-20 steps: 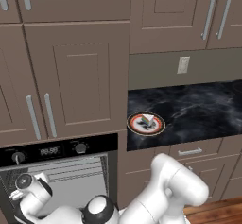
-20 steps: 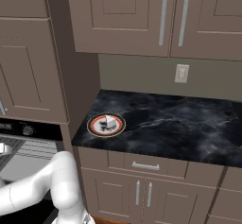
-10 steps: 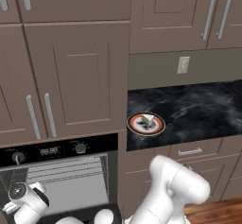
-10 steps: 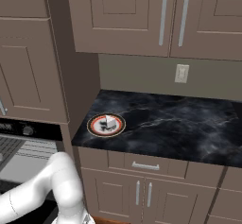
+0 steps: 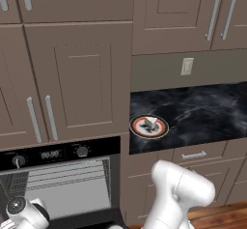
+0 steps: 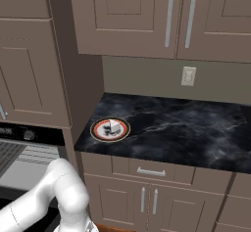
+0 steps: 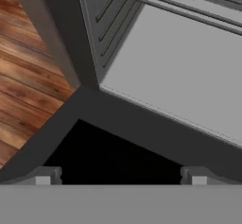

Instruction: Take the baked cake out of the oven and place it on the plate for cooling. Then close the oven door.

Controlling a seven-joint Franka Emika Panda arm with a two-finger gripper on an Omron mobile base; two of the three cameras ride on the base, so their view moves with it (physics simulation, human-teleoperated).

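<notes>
The baked cake (image 5: 152,122), a small pale wedge, lies on the red-ringed plate (image 5: 138,128) on the black counter; both show again from the right, cake (image 6: 114,126) on plate (image 6: 99,130). The black oven (image 5: 48,154) stands open at the lower left, its light grey racked inside (image 7: 189,53) bare. The oven door (image 7: 118,147) is folded down, and its black panel lies just under my gripper (image 7: 120,178). My gripper is open with nothing between its fingertips (image 7: 47,176). It hangs low at the door's left corner.
Brown cabinet doors (image 5: 77,73) rise above the oven, with drawers (image 6: 152,172) under the counter. A wall socket (image 6: 188,76) sits behind the counter. Wooden floor (image 7: 28,76) shows left of the oven door. My white arm (image 5: 181,189) crosses the lower foreground.
My hand has sunk lower in front of the open oven, and a lower arm joint has dropped mostly out of the left base view. Cake, plate and oven door have not moved.
</notes>
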